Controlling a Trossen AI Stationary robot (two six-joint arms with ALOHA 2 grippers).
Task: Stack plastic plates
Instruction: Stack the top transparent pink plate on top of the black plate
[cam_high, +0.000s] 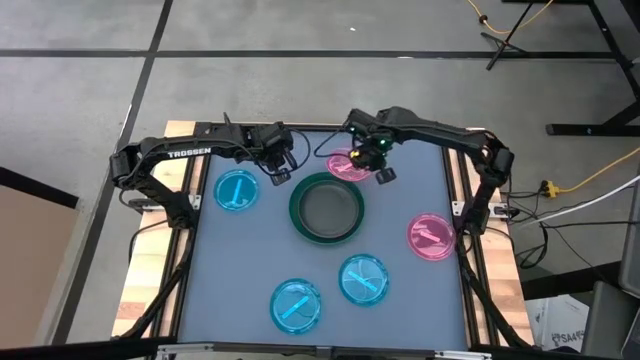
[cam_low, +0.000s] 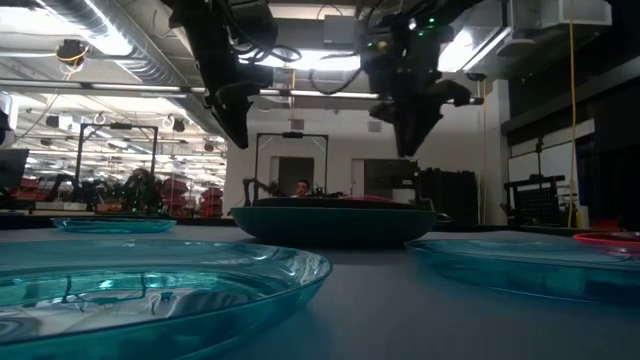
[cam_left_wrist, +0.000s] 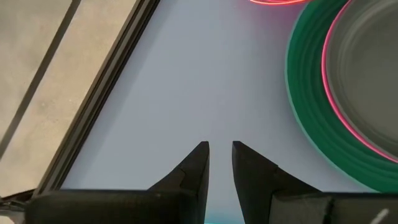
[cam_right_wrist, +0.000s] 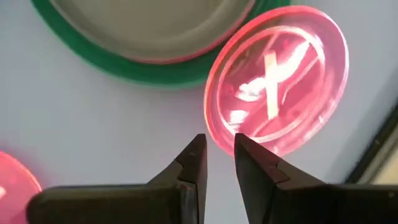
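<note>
The dark green plate (cam_high: 325, 208) sits mid-table with a grey plate (cam_left_wrist: 373, 74) nested in it and a pink rim (cam_left_wrist: 328, 81) showing between them. A translucent pink plate (cam_high: 350, 165) lies at its far side, its edge (cam_right_wrist: 231, 59) overlapping the green rim. My right gripper (cam_high: 383, 172) hovers above that pink plate (cam_right_wrist: 280, 81), its fingers a narrow gap apart. My left gripper (cam_high: 280, 172) hovers over bare table at the green plate's far-left side, also with a narrow gap (cam_left_wrist: 219, 155). Both hang well above the table in the low view (cam_low: 410, 140) (cam_low: 235, 125).
A second translucent pink plate (cam_high: 432, 236) lies near the right edge. Cyan plates lie at the left (cam_high: 237, 189) and near the near edge (cam_high: 363, 279) (cam_high: 296, 305). The table's far-left rail (cam_left_wrist: 106, 81) runs close to my left gripper.
</note>
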